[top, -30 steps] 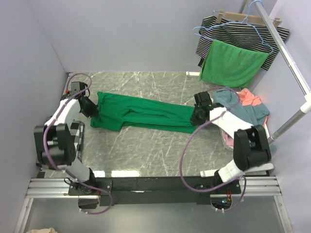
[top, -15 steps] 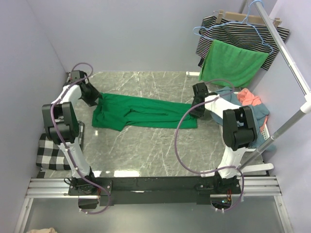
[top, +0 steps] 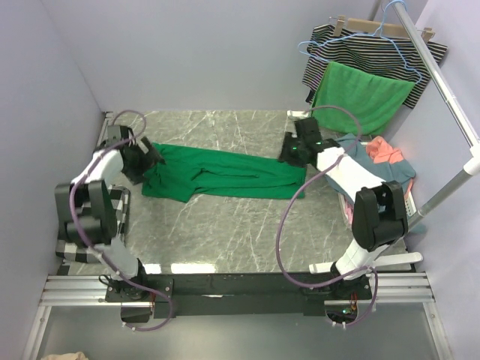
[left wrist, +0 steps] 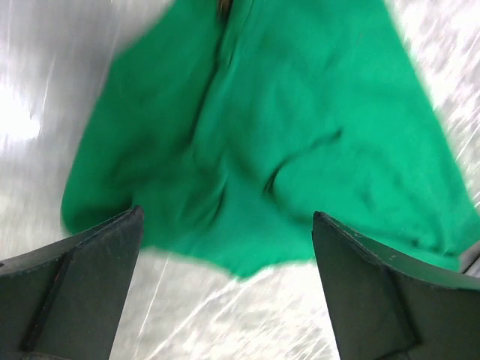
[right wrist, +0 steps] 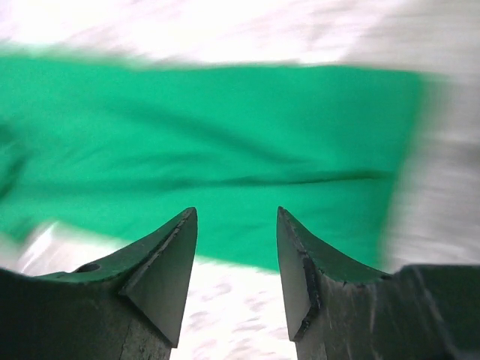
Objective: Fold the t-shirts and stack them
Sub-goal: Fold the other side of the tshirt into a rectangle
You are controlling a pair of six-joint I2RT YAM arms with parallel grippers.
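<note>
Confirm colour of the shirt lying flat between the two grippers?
Solid emerald green t-shirt, no pattern. Shows best in the top external view.

On my left wrist feed, my left pincer (left wrist: 226, 216) stands wide open, fingers at seven and five o'clock, with the rumpled green t-shirt (left wrist: 285, 127) spread from centre to twelve o'clock on the glossy counter (left wrist: 225, 319).

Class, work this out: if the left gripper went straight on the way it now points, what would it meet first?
Most likely the emerald green cotton t-shirt, which lies dead ahead of the open left gripper; depth is unclear.
</note>
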